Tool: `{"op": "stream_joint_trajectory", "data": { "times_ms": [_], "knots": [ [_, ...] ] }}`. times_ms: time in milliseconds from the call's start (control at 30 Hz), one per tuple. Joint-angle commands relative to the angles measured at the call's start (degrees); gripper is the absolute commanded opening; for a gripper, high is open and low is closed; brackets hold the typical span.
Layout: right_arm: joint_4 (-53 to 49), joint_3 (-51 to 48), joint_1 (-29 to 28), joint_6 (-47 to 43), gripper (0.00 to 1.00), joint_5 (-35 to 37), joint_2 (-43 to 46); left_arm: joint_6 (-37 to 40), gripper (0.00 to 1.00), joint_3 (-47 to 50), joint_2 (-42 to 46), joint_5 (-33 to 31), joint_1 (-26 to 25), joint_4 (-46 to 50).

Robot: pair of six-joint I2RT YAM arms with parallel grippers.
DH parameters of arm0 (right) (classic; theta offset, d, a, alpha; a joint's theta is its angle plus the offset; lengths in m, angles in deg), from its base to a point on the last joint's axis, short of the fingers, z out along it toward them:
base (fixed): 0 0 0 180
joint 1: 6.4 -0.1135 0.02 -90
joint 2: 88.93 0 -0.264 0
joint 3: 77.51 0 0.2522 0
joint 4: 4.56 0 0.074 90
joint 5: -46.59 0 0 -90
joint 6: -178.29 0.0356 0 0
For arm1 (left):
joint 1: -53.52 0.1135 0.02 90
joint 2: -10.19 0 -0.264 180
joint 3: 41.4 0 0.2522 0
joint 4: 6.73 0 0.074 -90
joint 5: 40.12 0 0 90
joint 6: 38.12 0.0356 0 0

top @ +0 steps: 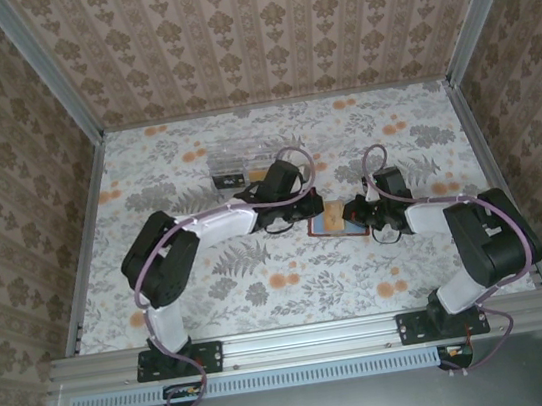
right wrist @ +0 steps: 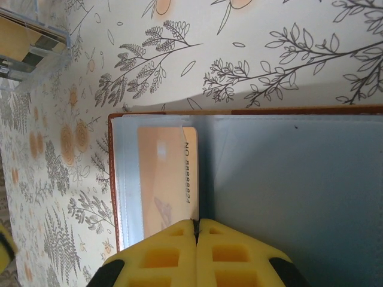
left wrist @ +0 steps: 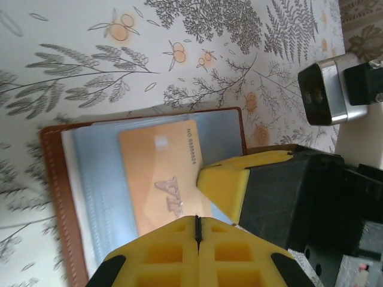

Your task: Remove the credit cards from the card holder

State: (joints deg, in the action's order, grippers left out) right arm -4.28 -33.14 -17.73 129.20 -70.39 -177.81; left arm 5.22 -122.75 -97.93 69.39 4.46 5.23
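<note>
- Walls papered in a beige floral stripe (top: pixel 256 23) close in the desk on its left, far and right sides, with grey metal posts in the corners.
- The desk (top: pixel 264 295) wears a white cloth printed with grey ferns and orange fruit; an aluminium rail (top: pixel 310 337) runs along the near edge.
- Two black arms reach in from that rail, the left arm (top: pixel 204 228) and the right arm (top: pixel 476 225).
- A clear plastic box (top: pixel 235 163) sits towards the far edge, left of centre.
- The rust-brown leather card holder (top: pixel 339 222) lies open flat near the desk's middle, between the two arm tips, blue-grey inner faces up (right wrist: pixel 287 197).
- An orange credit card (left wrist: pixel 158 173) sits in its left pocket.
- The left end effector (left wrist: pixel 197 230) has its yellow fingers pressed together over the card.
- The right end effector (right wrist: pixel 196 230) is likewise closed, at the card's inner edge; whether it touches the card cannot be told.
</note>
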Motion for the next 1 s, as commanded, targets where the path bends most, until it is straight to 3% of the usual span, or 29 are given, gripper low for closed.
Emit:
{"op": "stream_joint_trajectory", "data": {
  "times_ms": [0, 400, 967],
  "knots": [
    [-0.68, -0.55, -0.5, -0.39, 0.0, -0.61, -0.79, 1.13, 0.0, -1.35, -3.84, -1.08, -0.54, 5.42],
    [-1.98, -1.24, -0.53, -1.18, 0.0, 1.24, -0.13, -1.05, 0.0, -2.5, -7.6, -7.08, -2.17, 14.05],
    [-4.81, -5.55, 5.12, -1.97, 0.0, 3.0, 3.71, -2.56, 0.0, 3.91, -5.0, -7.1, -0.55, 11.99]
  ]
}}
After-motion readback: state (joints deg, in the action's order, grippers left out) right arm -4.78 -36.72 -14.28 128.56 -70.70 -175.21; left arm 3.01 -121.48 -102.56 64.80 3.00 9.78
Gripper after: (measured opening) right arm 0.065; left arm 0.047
